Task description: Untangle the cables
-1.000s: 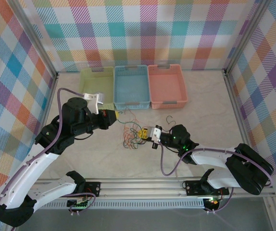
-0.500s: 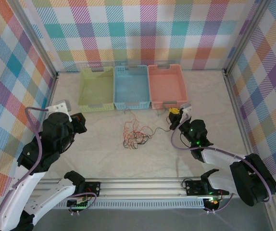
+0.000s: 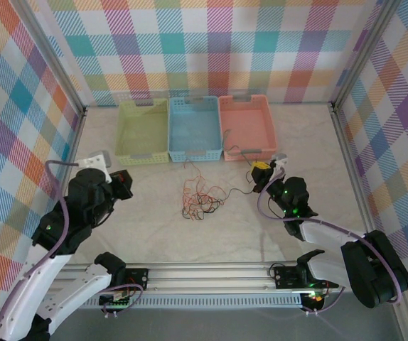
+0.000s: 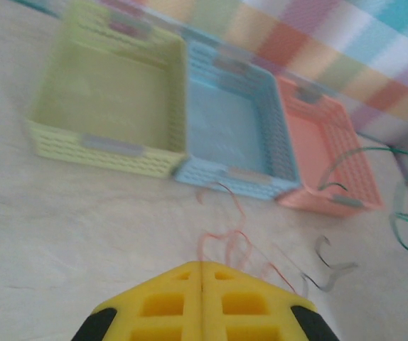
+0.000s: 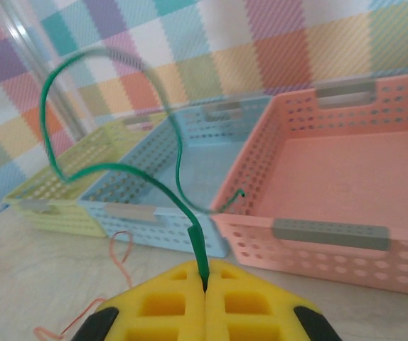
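- The orange-red cable (image 3: 198, 193) lies in a loose tangle with darker strands on the desk (image 3: 147, 220), just in front of the blue basket (image 3: 195, 128).
- The green cable (image 5: 198, 249) is pinched in the right fingers (image 5: 161, 302) and loops up in front of the baskets.
- The left fingers (image 4: 161, 302) are pressed together on nothing, well left of the tangle.
- The green basket (image 3: 143, 131), the blue one and the orange basket (image 3: 247, 126) stand in a row, their floors bare.

Bright, even light, faint shadows; all beyond the left gripper (image 4: 202, 284) blurred; green cable (image 5: 198, 249) smeared above the right gripper (image 5: 205, 284).
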Action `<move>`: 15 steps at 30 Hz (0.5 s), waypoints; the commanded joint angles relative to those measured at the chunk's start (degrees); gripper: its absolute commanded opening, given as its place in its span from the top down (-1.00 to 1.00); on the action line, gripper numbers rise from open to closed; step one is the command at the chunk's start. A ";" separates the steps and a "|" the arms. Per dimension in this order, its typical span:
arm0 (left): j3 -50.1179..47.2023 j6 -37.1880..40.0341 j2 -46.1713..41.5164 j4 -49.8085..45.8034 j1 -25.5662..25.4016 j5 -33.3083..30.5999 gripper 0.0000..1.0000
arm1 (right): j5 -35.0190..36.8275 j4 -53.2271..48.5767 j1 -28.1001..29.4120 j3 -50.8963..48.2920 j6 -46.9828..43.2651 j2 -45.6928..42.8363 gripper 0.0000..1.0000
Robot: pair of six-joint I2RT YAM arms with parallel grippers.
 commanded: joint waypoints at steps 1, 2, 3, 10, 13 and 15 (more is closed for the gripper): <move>-1.54 -3.39 3.34 6.79 0.47 15.27 0.70 | -10.03 5.51 0.25 1.64 -2.96 0.37 1.00; -1.76 -4.72 4.22 7.49 0.47 16.69 0.43 | -12.27 5.73 0.56 1.98 -4.19 0.71 1.00; -1.84 -5.84 4.98 8.03 0.47 17.80 0.17 | -14.31 5.71 1.15 2.41 -5.62 1.17 1.00; -3.91 -11.43 8.09 9.46 0.51 19.37 -0.54 | -19.92 1.55 10.20 4.68 -23.28 2.01 1.00; -4.82 -11.29 8.36 9.42 0.85 18.94 -0.58 | -22.41 -0.02 12.96 4.99 -29.14 2.55 1.00; -4.78 -11.24 7.90 8.81 1.49 18.64 -0.59 | -21.69 -1.40 14.67 5.24 -32.88 2.97 1.00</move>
